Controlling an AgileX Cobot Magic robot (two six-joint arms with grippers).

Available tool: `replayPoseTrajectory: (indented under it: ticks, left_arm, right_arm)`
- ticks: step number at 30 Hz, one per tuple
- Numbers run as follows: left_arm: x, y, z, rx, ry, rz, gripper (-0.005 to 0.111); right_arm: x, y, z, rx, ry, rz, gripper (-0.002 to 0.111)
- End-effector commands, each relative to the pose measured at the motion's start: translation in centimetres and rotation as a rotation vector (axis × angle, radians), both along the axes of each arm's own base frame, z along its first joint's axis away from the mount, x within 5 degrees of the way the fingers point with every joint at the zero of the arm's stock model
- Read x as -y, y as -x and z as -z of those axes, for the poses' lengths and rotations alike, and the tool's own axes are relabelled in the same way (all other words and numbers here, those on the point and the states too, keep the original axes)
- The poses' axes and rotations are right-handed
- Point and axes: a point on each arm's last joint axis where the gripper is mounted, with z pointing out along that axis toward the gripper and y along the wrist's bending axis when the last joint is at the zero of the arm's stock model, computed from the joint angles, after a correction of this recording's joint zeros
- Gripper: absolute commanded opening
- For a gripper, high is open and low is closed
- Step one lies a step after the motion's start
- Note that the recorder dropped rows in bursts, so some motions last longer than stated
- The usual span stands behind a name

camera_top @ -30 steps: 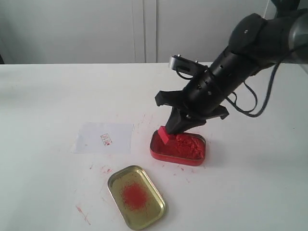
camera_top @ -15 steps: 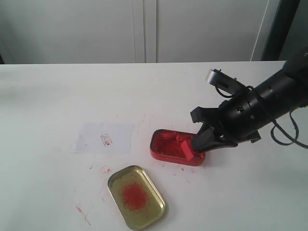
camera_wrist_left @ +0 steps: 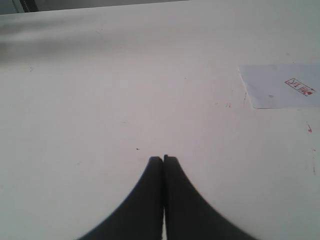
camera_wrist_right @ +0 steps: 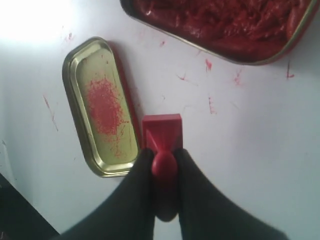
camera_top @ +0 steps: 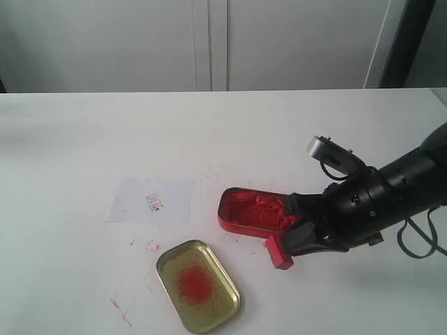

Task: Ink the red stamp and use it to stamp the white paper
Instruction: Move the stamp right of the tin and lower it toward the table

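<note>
Reaching low across the white table (camera_top: 84, 139), the right gripper (camera_top: 292, 244) clamps the red stamp (camera_top: 278, 251) by its handle.
The left gripper (camera_wrist_left: 163, 159) hangs with fingers pressed together, empty. An open red tin (camera_top: 230, 225) sits mid-table, with a stained gold lid (camera_top: 159, 269) nearer the camera and the white paper (camera_top: 136, 201), faintly marked, left of it. The tilted stamp is just beside the tin's right end, well apart from the paper.
</note>
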Motion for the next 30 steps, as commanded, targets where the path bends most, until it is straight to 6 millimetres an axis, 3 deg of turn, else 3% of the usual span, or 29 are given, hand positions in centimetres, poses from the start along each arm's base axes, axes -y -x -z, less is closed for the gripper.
replayPoseTrajectory:
  ticks: [1, 13, 30]
  left_arm:
    - [0.0, 0.0, 0.1, 0.003, 0.005, -0.001, 0.0]
    - [0.0, 0.0, 0.1, 0.003, 0.005, -0.001, 0.0]
    - [0.0, 0.0, 0.1, 0.003, 0.005, -0.001, 0.0]
  right_arm:
    - [0.2, 0.7, 0.5, 0.009, -0.03, 0.01, 0.0]
    - [-0.5, 0.6, 3.5, -0.076, -0.111, 0.007, 0.0]
    - [-0.6, 0.4, 5.0, -0.126, -0.125, 0.027, 0.003]
